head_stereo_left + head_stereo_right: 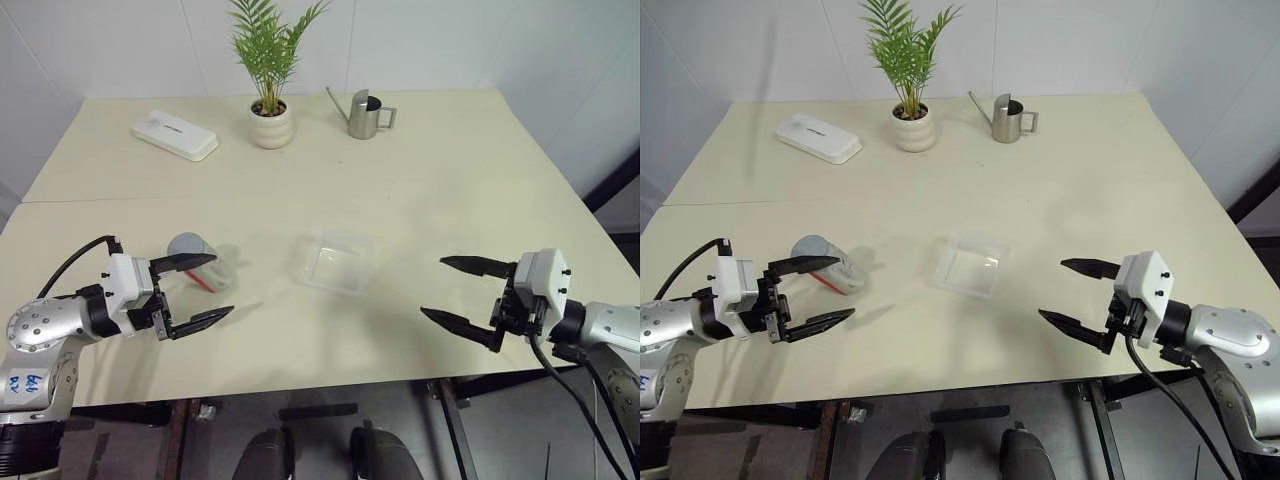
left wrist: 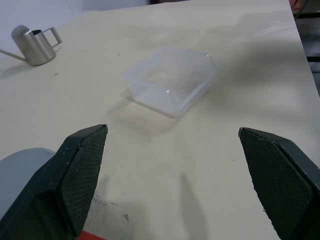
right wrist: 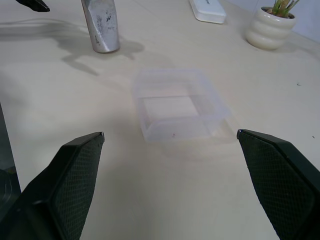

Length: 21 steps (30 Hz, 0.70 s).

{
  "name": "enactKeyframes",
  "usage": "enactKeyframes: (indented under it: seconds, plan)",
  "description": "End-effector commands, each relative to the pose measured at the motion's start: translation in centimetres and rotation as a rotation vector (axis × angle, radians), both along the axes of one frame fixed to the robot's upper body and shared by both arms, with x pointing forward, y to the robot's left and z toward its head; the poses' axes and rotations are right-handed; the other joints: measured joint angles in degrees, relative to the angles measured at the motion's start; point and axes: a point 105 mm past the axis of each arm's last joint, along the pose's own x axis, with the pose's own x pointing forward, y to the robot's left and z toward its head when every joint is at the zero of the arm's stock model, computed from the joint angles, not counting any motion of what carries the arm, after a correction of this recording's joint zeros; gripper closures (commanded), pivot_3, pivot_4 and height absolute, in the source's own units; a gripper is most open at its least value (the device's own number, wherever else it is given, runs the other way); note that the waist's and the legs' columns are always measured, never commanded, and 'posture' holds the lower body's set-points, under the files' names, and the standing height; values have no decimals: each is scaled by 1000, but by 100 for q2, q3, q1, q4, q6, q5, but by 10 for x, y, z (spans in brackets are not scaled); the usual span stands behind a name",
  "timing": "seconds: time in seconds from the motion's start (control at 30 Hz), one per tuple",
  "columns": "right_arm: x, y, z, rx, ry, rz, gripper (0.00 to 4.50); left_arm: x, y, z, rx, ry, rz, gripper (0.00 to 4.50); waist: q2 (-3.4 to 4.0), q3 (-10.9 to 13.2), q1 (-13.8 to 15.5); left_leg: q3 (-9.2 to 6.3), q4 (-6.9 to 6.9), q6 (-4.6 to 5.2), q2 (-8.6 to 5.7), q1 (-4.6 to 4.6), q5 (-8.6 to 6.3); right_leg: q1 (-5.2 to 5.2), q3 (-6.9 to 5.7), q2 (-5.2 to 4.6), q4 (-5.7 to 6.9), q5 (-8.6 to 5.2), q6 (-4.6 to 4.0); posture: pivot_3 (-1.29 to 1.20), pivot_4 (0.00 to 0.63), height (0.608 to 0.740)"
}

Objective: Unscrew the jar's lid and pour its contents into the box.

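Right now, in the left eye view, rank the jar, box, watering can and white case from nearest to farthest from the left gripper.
1. Jar, just beyond the left gripper.
2. Box, table centre.
3. White case, far left.
4. Watering can, far side, right of the plant.

A pale cream table (image 1: 420,190) is seen, backed by white walls. Toward its far edge a potted palm in a ribbed white pot (image 1: 270,122) is set. Left of the pot a flat white case (image 1: 174,134) is laid; right of the pot a steel watering can (image 1: 364,114) is stood, its spout turned toward the pot.
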Motion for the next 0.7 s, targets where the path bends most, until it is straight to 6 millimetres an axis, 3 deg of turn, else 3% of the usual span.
enactKeyframes:
  seconds: [0.03,0.43,0.7]
  plan:
    - [4,7,8,6,-46,35,0,-5,2,6,9,-17,22,27,0,0,-2,0,0,0,0,0,0,0,0,0,1,0,0,0,150,740]
    - [27,32,10,16,-54,168,0,-43,-8,-11,-54,16,123,27,-3,-2,-128,1,-5,2,1,-3,-2,-2,1,-2,-11,0,-2,0,150,740]
    - [37,51,15,23,-61,267,0,-60,14,-30,-145,-38,491,27,-6,-4,-138,3,-3,18,3,-3,-13,-4,1,-2,-12,-1,-3,0,150,740]
